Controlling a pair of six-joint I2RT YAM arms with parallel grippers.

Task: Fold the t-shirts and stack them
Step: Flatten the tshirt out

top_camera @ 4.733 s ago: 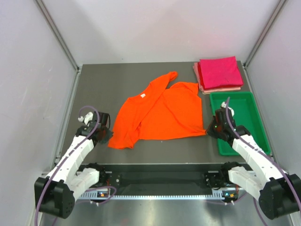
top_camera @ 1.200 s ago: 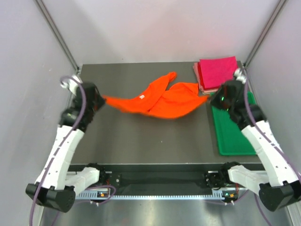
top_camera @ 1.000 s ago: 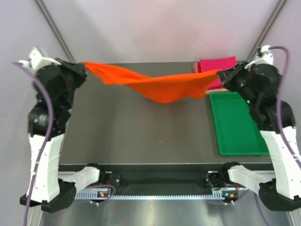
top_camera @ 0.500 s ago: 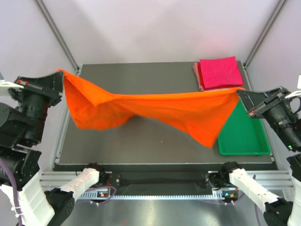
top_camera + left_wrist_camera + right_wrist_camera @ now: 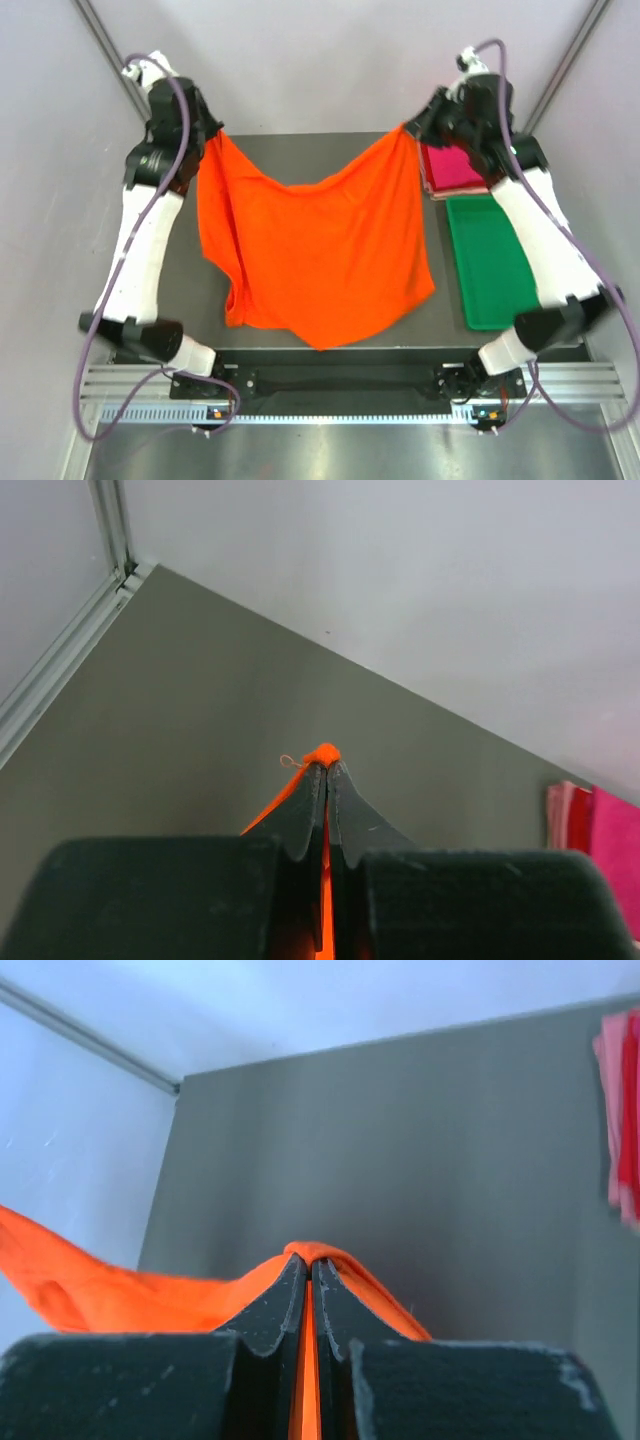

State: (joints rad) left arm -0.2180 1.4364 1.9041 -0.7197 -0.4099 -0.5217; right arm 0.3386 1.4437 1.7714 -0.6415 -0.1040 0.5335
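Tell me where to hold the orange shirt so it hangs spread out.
By its two top corners, one per gripper, each pinched from its outer side. The orange shirt hangs as a wide sheet that way, sagging only along the top edge; the left gripper and right gripper are shut on those corners.

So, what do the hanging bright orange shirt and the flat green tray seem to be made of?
The bright orange shirt looks like thin, soft matte cloth: it sags and creases between the left gripper and the right gripper. The green tray looks like rigid plastic, probably moulded: smooth, even colour, straight raised rim.
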